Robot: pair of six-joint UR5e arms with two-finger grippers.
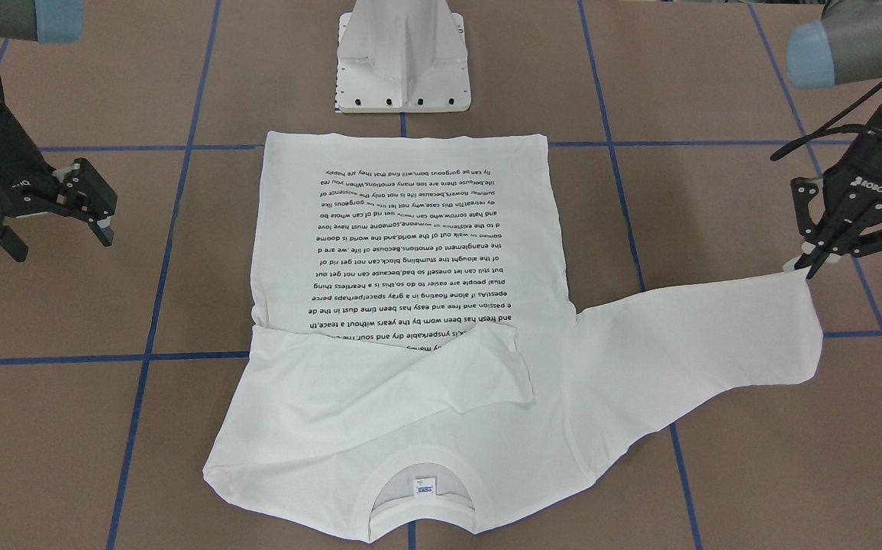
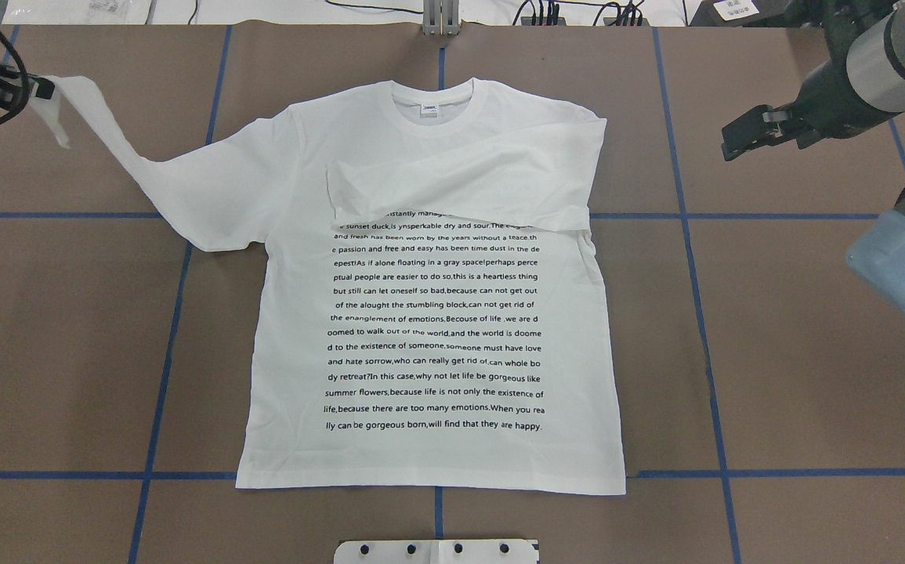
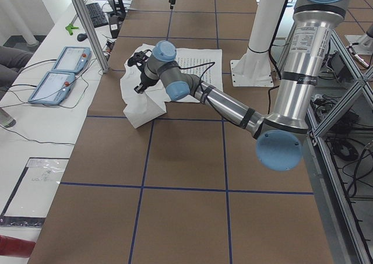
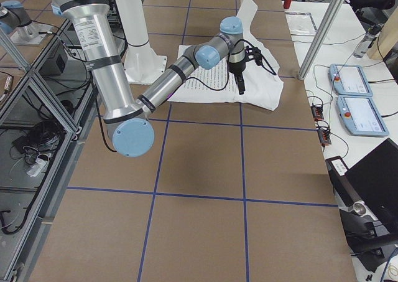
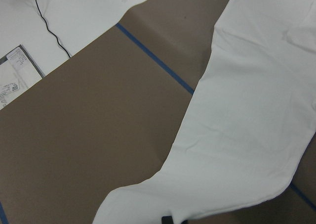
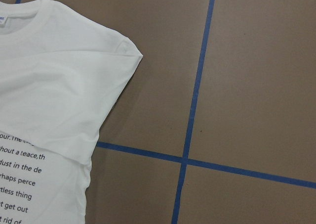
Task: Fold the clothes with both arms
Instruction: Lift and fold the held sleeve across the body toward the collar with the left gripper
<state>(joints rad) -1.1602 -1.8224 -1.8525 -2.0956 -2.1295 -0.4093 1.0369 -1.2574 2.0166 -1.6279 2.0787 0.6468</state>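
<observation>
The white T-shirt (image 1: pixel 410 252) (image 2: pixel 436 329) lies flat on the table, printed text up, with its collar (image 2: pixel 432 106) on the side away from the robot. One sleeve (image 2: pixel 460 188) (image 6: pixel 49 95) is folded across the chest. The other sleeve (image 1: pixel 700 344) (image 5: pixel 247 135) stretches out sideways, its cuff raised off the table. My left gripper (image 1: pixel 811 267) (image 2: pixel 43 88) is shut on that cuff. My right gripper (image 1: pixel 63 241) (image 2: pixel 738 139) hovers open beside the shirt, well apart from it and holding nothing.
The white pedestal base (image 1: pixel 402 69) (image 2: pixel 436 552) stands just behind the shirt's hem. Blue tape lines (image 2: pixel 687 235) grid the brown table. Two teach pendants (image 3: pixel 58 71) and cables lie on the bench beyond the far edge.
</observation>
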